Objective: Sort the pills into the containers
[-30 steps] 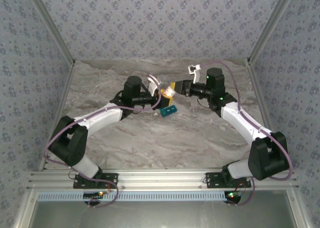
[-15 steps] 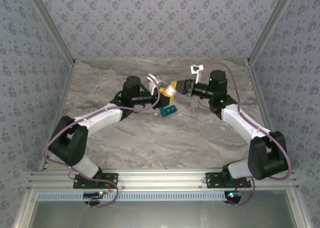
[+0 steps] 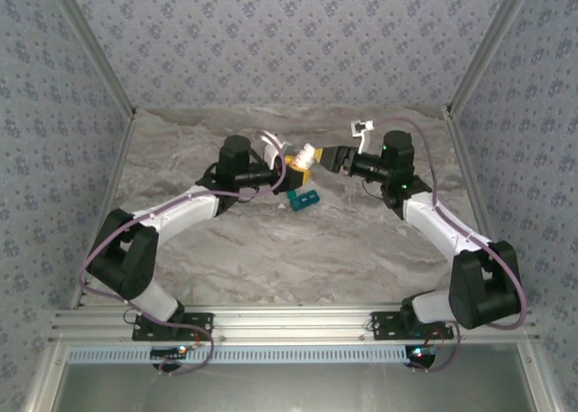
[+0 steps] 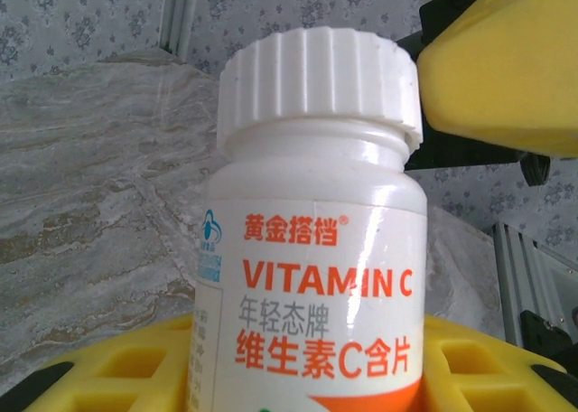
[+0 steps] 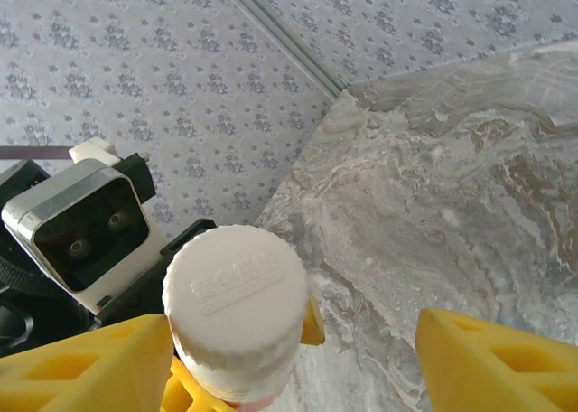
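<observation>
- Pill box [image 3: 304, 198] lies on the counter [image 3: 271, 249], mid-width, toward the far edge.
- Left gripper [image 3: 291, 164] clamps the bottle [image 4: 316, 276] just beyond the box.
- Right gripper [image 5: 293, 358] is spread wide around the bottle's cap [image 5: 237, 290], with one finger [image 5: 86, 362] just beside it.

Even, diffuse light, moderately bright; soft shadows on the bench [image 3: 298, 249]. Vertical glare streak on the bottle [image 4: 312, 240]; label sharp.

The vitamin bottle [image 4: 316, 276], clamped in the left gripper [image 3: 293, 165], blocks the middle. The right gripper's [image 3: 323, 156] spread jaws flank its cap [image 5: 237, 304]: one finger just beside it, wide room opposite. The pill box [image 3: 304, 198] lies near the bottle; the table [image 3: 271, 249] beyond that is free.
</observation>
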Robot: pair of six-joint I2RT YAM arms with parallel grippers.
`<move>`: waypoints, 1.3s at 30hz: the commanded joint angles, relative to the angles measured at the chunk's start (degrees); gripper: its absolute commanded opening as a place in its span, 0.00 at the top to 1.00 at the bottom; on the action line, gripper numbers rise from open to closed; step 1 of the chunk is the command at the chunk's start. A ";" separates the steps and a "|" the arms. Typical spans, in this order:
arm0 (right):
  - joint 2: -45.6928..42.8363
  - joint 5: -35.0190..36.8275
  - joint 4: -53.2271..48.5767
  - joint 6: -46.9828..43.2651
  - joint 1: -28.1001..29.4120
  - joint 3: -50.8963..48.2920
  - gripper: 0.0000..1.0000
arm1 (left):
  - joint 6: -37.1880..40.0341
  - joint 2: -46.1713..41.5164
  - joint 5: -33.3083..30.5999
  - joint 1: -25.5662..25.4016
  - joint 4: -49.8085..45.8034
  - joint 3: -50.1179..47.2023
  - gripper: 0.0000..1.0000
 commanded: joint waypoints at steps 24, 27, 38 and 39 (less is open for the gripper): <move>5.82 7.25 -13.24 6.17 4.73 10.60 0.24 | 5.43 -0.38 -1.25 -0.54 -4.44 2.71 1.00; 5.89 7.19 -13.07 6.03 4.86 10.30 0.36 | 5.42 -0.20 -1.27 -0.65 -4.49 2.80 1.00; 5.01 4.17 -5.47 7.07 2.17 6.73 0.64 | 4.00 -0.08 -0.74 -0.90 -2.11 1.91 1.00; 5.02 2.67 -3.82 6.05 1.56 6.28 0.63 | 3.52 -0.08 -0.37 -0.90 -1.35 1.57 1.00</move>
